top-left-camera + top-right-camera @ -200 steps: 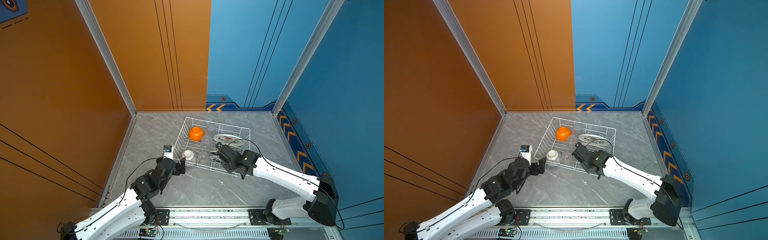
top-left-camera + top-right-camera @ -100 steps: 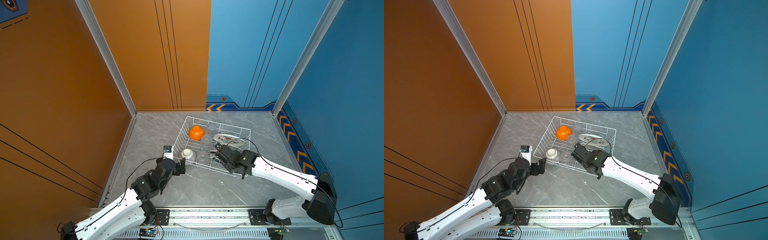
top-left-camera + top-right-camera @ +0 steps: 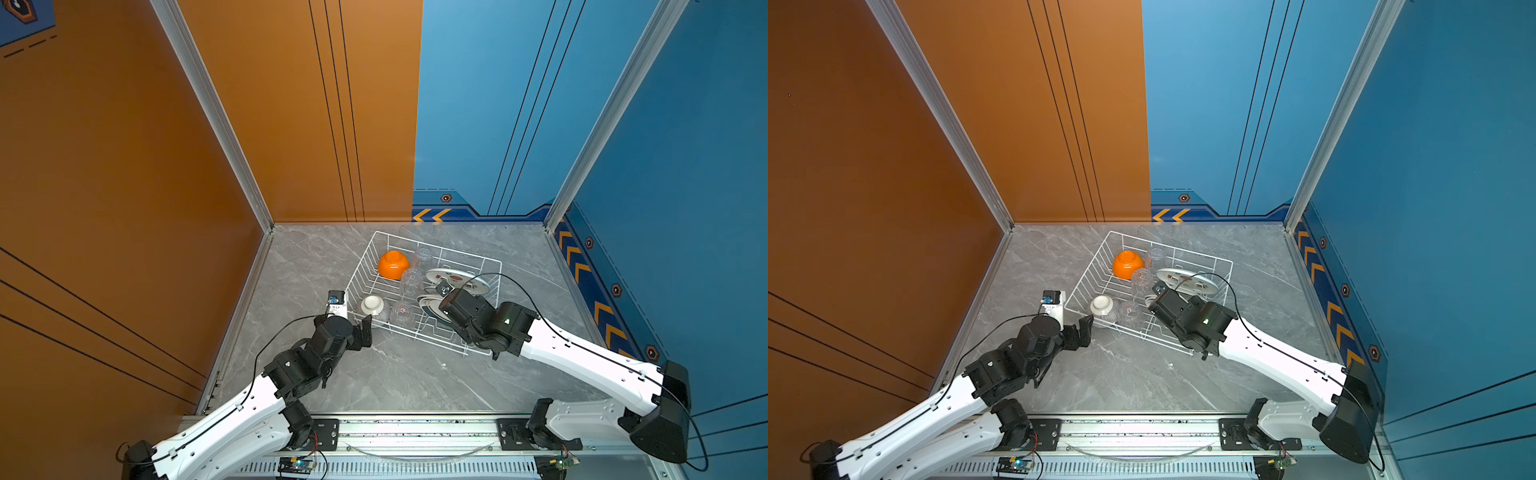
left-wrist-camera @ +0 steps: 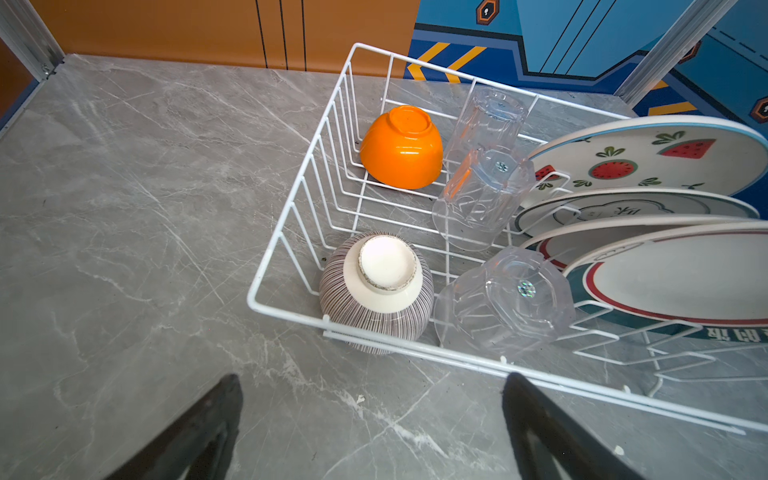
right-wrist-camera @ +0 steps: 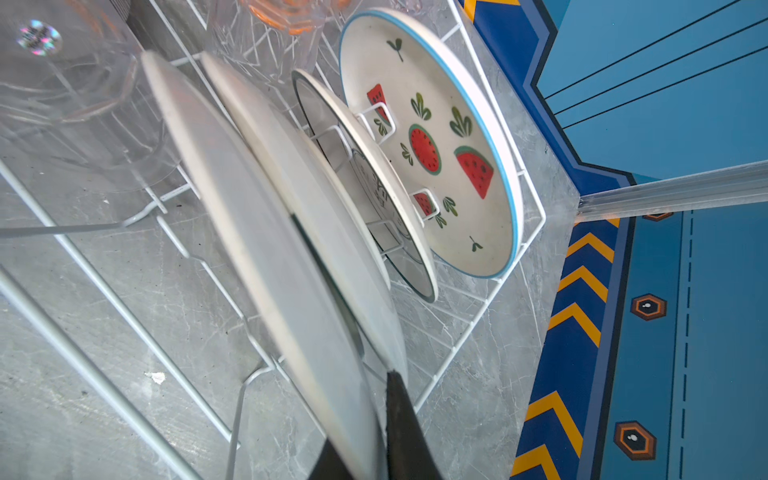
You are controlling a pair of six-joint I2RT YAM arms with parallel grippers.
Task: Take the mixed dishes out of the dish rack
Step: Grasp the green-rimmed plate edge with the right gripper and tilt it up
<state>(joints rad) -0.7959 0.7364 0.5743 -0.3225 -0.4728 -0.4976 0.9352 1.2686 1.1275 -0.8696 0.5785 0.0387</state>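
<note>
The white wire dish rack point(image 3: 440, 249) sits at mid-table. It holds an upturned orange bowl point(image 3: 392, 264), an upturned grey-striped bowl point(image 3: 372, 306), three clear glasses point(image 4: 482, 199) and a row of leaning plates. The watermelon plate point(image 5: 449, 158) is farthest back. My right gripper point(image 5: 365, 440) is shut on the rim of the nearest plate point(image 5: 270, 249), white with a red ring and teal rim point(image 4: 685, 282), one finger on each face. My left gripper point(image 4: 372, 378) stands open over the table just outside the rack's near rim, in front of the striped bowl point(image 4: 374, 291).
Two more plates point(image 5: 374, 187) lean between the gripped plate and the watermelon plate. Upright wire prongs point(image 5: 382, 120) separate them. A glass point(image 4: 503, 299) stands right beside the gripped plate. Orange and blue walls enclose the grey marble table point(image 3: 316, 266) on three sides.
My right gripper's jaws have closed onto the nearest plate's rim, and its wrist has risen a little. The left arm has stayed put.
</note>
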